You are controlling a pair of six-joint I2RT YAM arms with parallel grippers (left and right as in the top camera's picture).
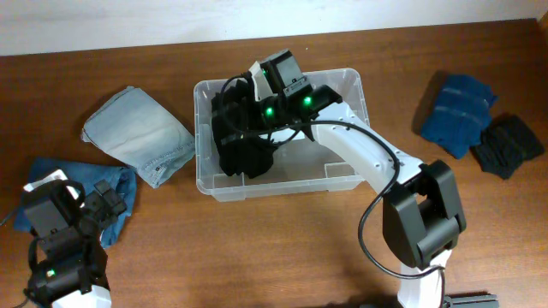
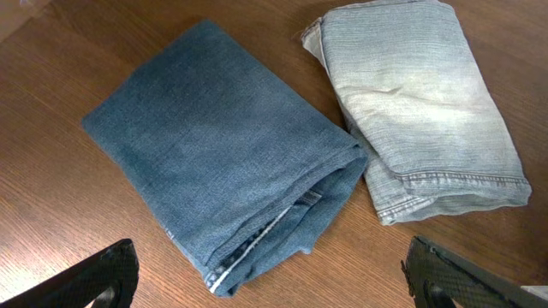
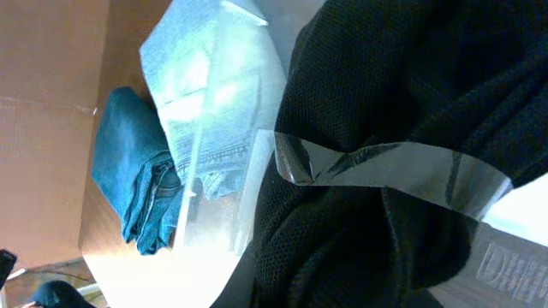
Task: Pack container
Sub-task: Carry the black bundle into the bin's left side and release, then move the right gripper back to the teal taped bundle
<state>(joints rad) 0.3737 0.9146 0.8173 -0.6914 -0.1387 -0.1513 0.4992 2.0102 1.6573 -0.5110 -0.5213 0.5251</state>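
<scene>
Inside the container (image 1: 353,79), the right fingers (image 3: 505,258) sit amid black cloth (image 1: 242,156), grip unclear; left fingers (image 2: 96,278) spread, well apart.

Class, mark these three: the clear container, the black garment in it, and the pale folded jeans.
container (image 1: 291,186), overhead view, on its front wall.
black garment (image 1: 240,150), overhead view, middle of the heap.
pale folded jeans (image 2: 428,111), left wrist view, on the top face.

We read this as a robot lab bench, not a home: two arms at a bare wooden table (image 1: 282,257) by a white wall (image 1: 128,17), cable (image 1: 361,235) loose. Folded jeans staged as samples, with a dark blue pair (image 2: 223,154) and pale pair (image 2: 419,103) just ahead of the left claw (image 2: 270,287). Clear container (image 1: 291,188) sits under the right claw (image 1: 248,128).
</scene>
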